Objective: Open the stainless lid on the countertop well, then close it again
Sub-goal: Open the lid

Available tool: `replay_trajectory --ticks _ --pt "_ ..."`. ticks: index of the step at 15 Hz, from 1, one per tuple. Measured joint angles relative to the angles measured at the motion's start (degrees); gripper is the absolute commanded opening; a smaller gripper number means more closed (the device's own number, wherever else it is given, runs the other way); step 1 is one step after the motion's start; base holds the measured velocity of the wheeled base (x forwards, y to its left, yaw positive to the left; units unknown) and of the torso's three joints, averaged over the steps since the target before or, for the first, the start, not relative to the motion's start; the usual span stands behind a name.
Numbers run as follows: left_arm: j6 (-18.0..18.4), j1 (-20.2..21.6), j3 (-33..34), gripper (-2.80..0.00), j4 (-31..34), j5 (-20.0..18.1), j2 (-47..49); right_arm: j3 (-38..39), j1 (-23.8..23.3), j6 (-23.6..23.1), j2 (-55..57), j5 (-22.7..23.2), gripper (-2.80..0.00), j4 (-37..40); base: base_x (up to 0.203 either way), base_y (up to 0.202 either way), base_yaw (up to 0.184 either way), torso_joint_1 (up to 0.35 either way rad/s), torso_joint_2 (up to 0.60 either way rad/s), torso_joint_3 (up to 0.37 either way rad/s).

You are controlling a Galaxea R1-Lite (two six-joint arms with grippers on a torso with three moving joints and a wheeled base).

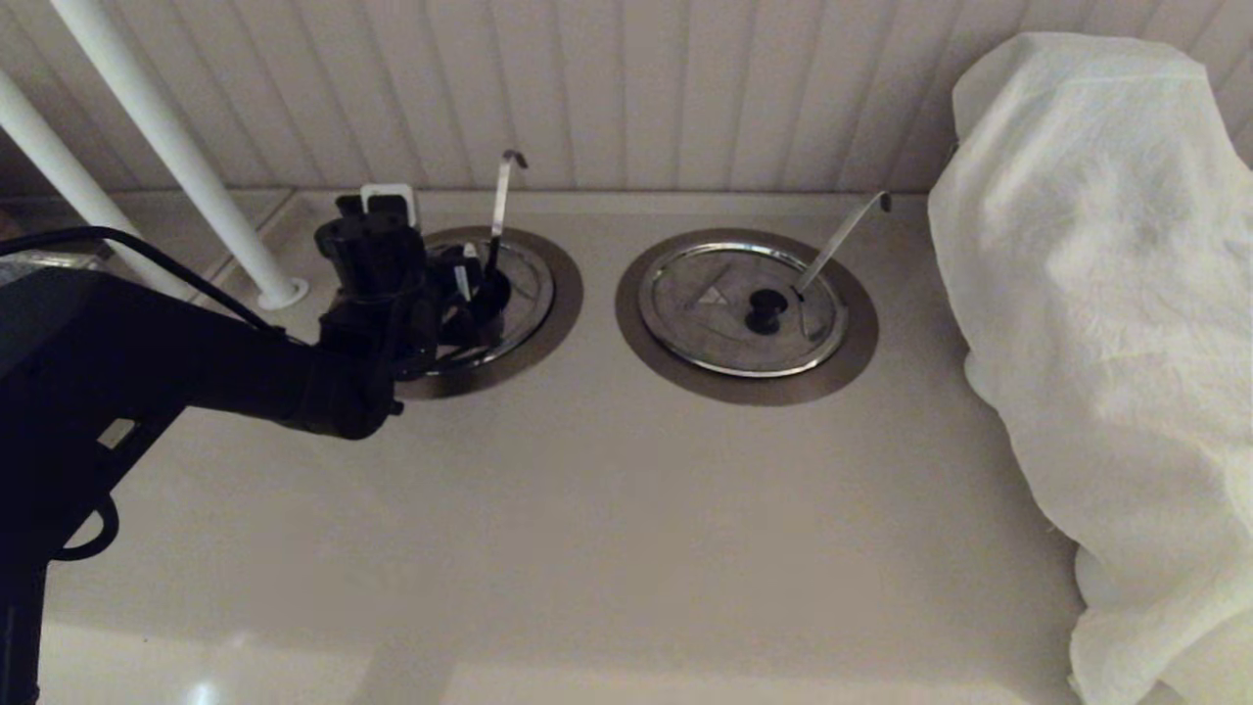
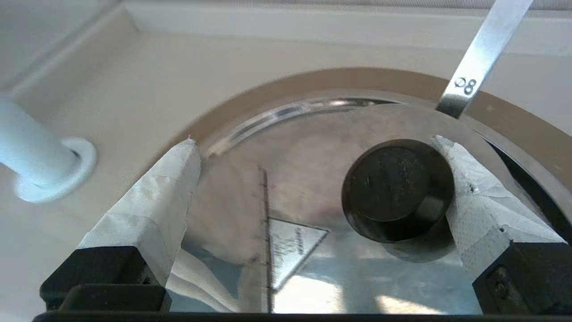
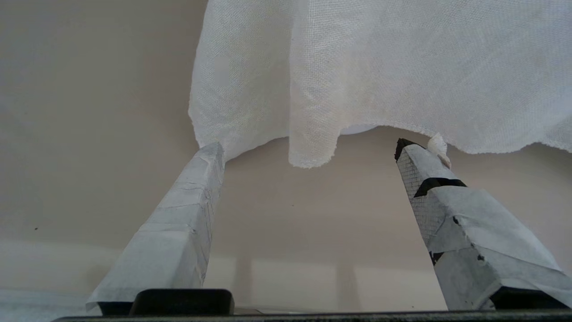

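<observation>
A white post (image 1: pixel 176 147) stood on the beige counter (image 1: pixel 607 509) off to the left of the countertop well (image 1: pixel 558 313), its foot flange just beside the bronze-grey ring. My left gripper (image 2: pixel 313 147) hung directly over the stainless lid (image 2: pixel 304 179), which sat in the well, though a dark gap showed between lid and ring on one side. My fingers (image 2: pixel 156 188) were spread wide; one taped pad lay right against the black knob (image 2: pixel 395 188), the other well apart from it, nothing clamped. The small triangle mark (image 2: pixel 290 246) showed on the steel between my fingers. The near-upright ladle handle (image 1: pixel 501 201) rose from the back of the lid, just behind the knob. To the right of the well lay the twin lid (image 1: pixel 741 308) with its far-leaning handle (image 1: pixel 842 240). Farther right stood a heap under white cloth (image 1: pixel 1106 294). My right gripper (image 3: pixel 313 152) hung near that cloth's hem, fingers spread wide, holding nothing.
</observation>
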Motion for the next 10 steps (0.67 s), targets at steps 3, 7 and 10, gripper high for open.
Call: replay_trajectory --ticks 3,7,10 --pt "0.3 1.2 0.6 0.0 0.1 -0.3 -1.0 0.0 0.0 0.0 0.0 0.0 0.0 0.0 0.0 0.0 0.0 0.0 0.0 0.0" --pt "1.9 2.9 1.0 0.0 0.1 -0.9 -2.2 0.0 0.0 0.0 0.0 0.0 0.0 0.0 0.0 0.0 0.0 0.0 0.0 0.0" --pt "3.8 3.4 1.8 0.0 0.1 -0.9 -3.0 0.0 0.0 0.0 0.0 0.0 0.0 0.0 0.0 0.0 0.0 0.0 0.0 0.0"
